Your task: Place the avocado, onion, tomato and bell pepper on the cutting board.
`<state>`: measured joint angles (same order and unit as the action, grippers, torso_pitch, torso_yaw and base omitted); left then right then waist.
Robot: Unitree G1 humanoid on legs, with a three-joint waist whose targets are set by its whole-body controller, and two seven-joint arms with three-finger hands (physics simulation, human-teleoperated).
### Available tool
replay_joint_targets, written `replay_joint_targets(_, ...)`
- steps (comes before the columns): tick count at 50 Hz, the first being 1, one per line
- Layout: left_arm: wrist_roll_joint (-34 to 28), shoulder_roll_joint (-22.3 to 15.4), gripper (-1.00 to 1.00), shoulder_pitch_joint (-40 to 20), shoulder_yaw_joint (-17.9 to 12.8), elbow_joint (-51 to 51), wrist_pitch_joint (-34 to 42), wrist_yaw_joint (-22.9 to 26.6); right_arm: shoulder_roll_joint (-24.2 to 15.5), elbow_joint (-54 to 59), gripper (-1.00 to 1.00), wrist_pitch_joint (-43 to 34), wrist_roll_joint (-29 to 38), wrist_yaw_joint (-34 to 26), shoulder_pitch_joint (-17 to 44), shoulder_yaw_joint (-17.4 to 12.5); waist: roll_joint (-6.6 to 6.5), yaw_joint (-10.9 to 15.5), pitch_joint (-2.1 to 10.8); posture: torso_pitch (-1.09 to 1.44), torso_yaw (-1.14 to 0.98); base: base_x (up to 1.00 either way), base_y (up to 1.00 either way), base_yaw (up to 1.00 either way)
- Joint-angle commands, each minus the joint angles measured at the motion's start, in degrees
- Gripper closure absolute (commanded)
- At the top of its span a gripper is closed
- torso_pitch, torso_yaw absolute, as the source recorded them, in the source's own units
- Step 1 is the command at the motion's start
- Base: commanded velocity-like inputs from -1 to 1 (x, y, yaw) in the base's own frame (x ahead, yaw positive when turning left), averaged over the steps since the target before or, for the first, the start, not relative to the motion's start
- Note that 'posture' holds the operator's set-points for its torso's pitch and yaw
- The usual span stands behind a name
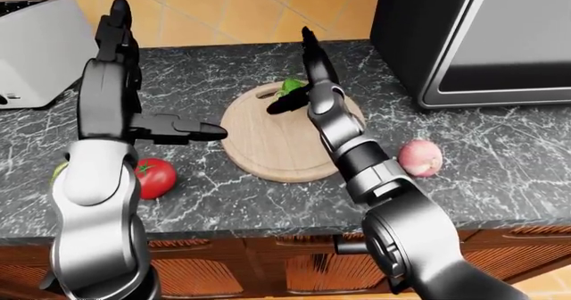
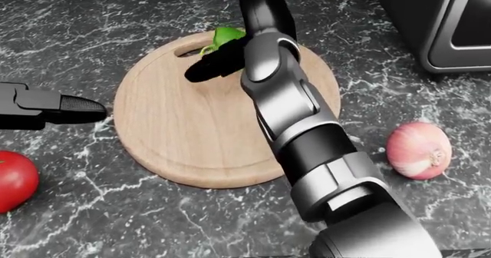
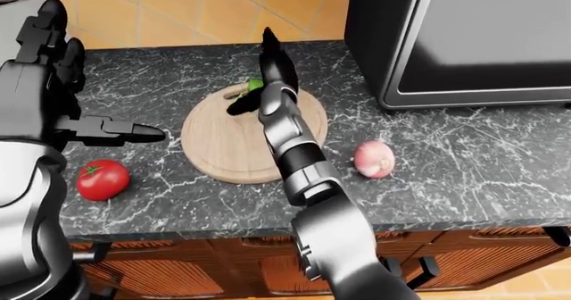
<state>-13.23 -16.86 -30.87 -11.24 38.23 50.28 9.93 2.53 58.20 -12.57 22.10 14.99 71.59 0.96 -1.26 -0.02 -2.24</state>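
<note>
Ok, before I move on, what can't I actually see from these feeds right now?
- Green item on the cutting board: mostly hidden by the right hand in all views; pepper or avocado, cannot tell.
- Right hand's fingers: whether they touch it is unclear.
- Greenish sliver, left-eye view: hidden behind the left arm.
- Tomato: cut by the head view's left edge.
- Onion: fully visible.

Right hand (image 2: 244, 33) extended, fingers (image 2: 205, 68) spread open, left hand (image 1: 152, 122) raised (fingers splayed)

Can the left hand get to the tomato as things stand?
Probably yes. The tomato lies bare on the counter just below the open left hand, left of the cutting board, with nothing between them.
</note>
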Motion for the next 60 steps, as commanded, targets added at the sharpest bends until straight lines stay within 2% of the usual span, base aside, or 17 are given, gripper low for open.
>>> replay_joint_targets(1, -0.37, -0.5, -1.0, -1.37, -0.35, 1.05, -1.84, -0.53, -0.44, -3.85, -1.0, 0.6, 0.37, 0.11, 2.35, 0.02, -0.29, -0.01, 1.67, 0.0, 0.0, 0.0, 0.0, 0.0)
replay_joint_targets(5, -0.42, -0.29, -1.0, -1.11, -0.32, 0.91, -2.14, -0.55, -0.43, -8.8, -1.0, -2.39, 0.51, -1.36, 1.8, 0.35, -0.23, 0.02, 1.64, 0.0, 0.0, 0.0, 0.0, 0.0)
replay_joint_targets(15, -0.58, -0.15, -1.0, -0.93, -0.14, 0.94, -2.26, -0.47, -1.15, -31.39, -1.0, -14.63, 4.69, -7.09, -3.69, 1.52, 0.14, 0.23, 1.31, 0.0, 0.0, 0.0, 0.0, 0.0)
replay_joint_targets(18, -0.57, 0.02, -1.0, -0.97, -0.12, 0.56, -2.61, -0.54, -1.76, -38.69, -1.0, -18.71, 6.43, -10.77, -4.83, 1.8, 0.2, 0.23, 1.28, 0.0, 0.0, 0.0, 0.0, 0.0)
replay_joint_targets(22, -0.45, 0.21, -1.0, -1.06, -0.08, 0.11, -2.99, -0.71, -2.68, -50.25, -1.0, -23.13, 10.2, -16.24, -9.5, 2.6, 0.32, 0.32, 1.11, 0.0, 0.0, 0.0, 0.0, 0.0)
replay_joint_targets(27, -0.27, -0.19, -1.0, -1.39, -0.43, 0.16, -2.73, -0.62, -3.69, -63.72, -1.0, -29.88, 12.45, -19.99, -14.35, 0.87, 0.47, 0.33, 1.06, 0.0, 0.0, 0.0, 0.0, 0.0)
replay_joint_targets(32, -0.1, -0.2, -1.0, -1.59, -0.21, -0.38, -3.09, -0.75, -4.18, -77.83, -1.0, -36.13, 17.0, -24.53, -21.95, 2.52, 0.7, 0.49, 0.98, 0.0, 0.0, 0.0, 0.0, 0.0)
replay_joint_targets(39, -0.1, -0.24, -1.0, -1.33, -0.15, -0.3, -3.15, -0.74, -3.92, -92.78, -1.0, -43.16, 24.22, -32.32, -27.89, 3.66, 0.5, 0.26, 0.97, 0.0, 0.0, 0.0, 0.0, 0.0)
replay_joint_targets(43, -0.06, -0.15, -1.0, -1.21, -0.29, 0.07, -2.93, -0.79, -3.38, -99.5, -1.0, -46.61, 26.65, -35.21, -30.98, 2.7, 0.52, 0.26, 0.88, 0.0, 0.0, 0.0, 0.0, 0.0)
replay_joint_targets(48, -0.09, 0.0, -1.0, -1.11, -0.16, 0.12, -3.09, -0.92, -5.67, -105.5, -1.0, -52.72, 29.4, -39.22, -31.63, 0.97, 0.62, 0.2, 0.95, 0.0, 0.0, 0.0, 0.0, 0.0)
replay_joint_targets(54, 0.05, 0.0, -1.0, -1.06, -0.34, 0.67, -2.68, -0.92, -8.63, -110.54, -1.0, -54.3, 32.33, -43.69, -35.7, 0.84, 0.63, 0.09, 0.85, 0.0, 0.0, 0.0, 0.0, 0.0)
replay_joint_targets(60, -0.04, -0.28, -1.0, -1.01, -0.29, 0.86, -2.49, -0.82, -9.34, -115.17, -1.0, -54.41, 32.43, -44.59, -40.99, -1.89, 0.73, 0.1, 0.93, 0.0, 0.0, 0.0, 0.0, 0.0)
